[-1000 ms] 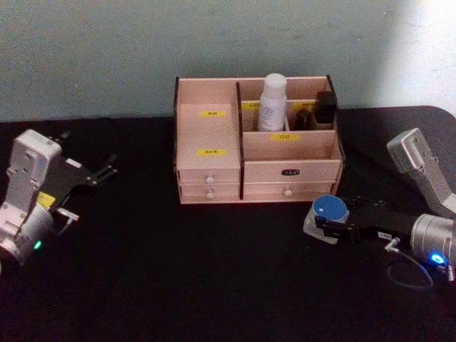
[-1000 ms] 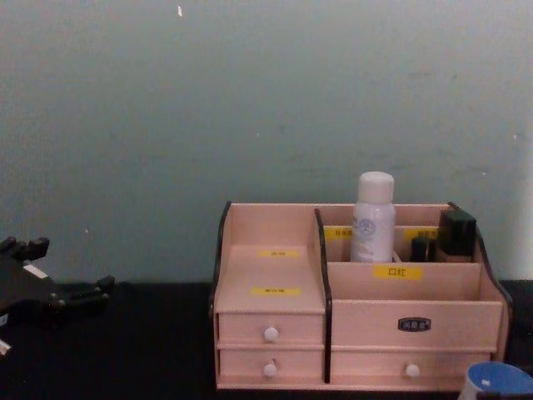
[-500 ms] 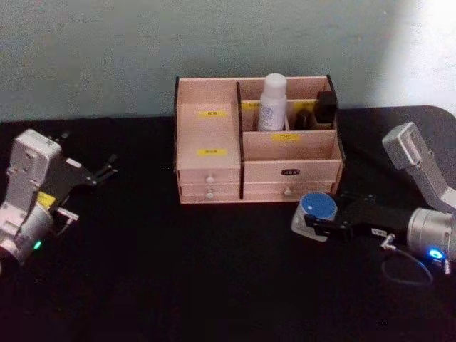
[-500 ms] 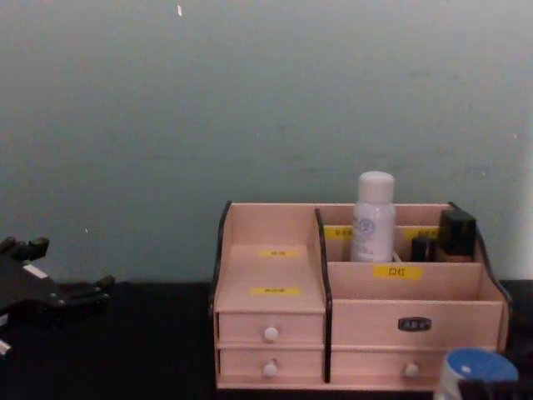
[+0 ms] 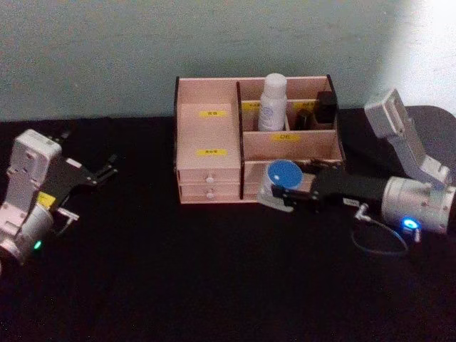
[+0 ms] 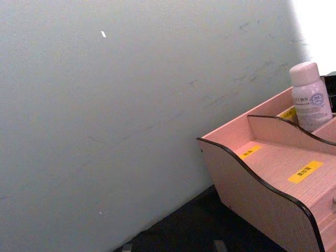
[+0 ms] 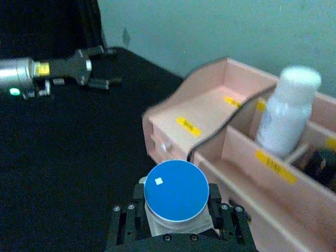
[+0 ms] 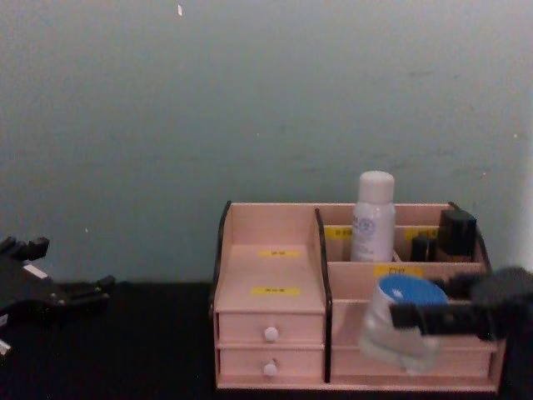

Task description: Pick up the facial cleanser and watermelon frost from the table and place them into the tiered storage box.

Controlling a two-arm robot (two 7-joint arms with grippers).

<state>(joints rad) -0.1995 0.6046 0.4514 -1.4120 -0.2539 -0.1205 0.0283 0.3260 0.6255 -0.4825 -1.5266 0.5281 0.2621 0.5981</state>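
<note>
Head view shows the right pincer (image 5: 280, 188), clamped on the blue-lidded jar (image 5: 283, 172), now lifted off the counter (image 5: 178, 271) to the storage box (image 5: 206, 96) front, while the left pincer (image 5: 108, 168) idles, fingers apart.

Head camera looks down from high on the whole table (image 5: 214, 285), box (image 5: 206, 135) centred at the back. Chest camera sits low, facing the box front and wall (image 8: 250, 100) square on. Left wrist camera, tilted, is close by the box's left end. Right wrist camera peers over the right gripper (image 7: 177, 193) and its clamped jar (image 7: 176, 184). All share the box and bottle (image 5: 272, 103).
</note>
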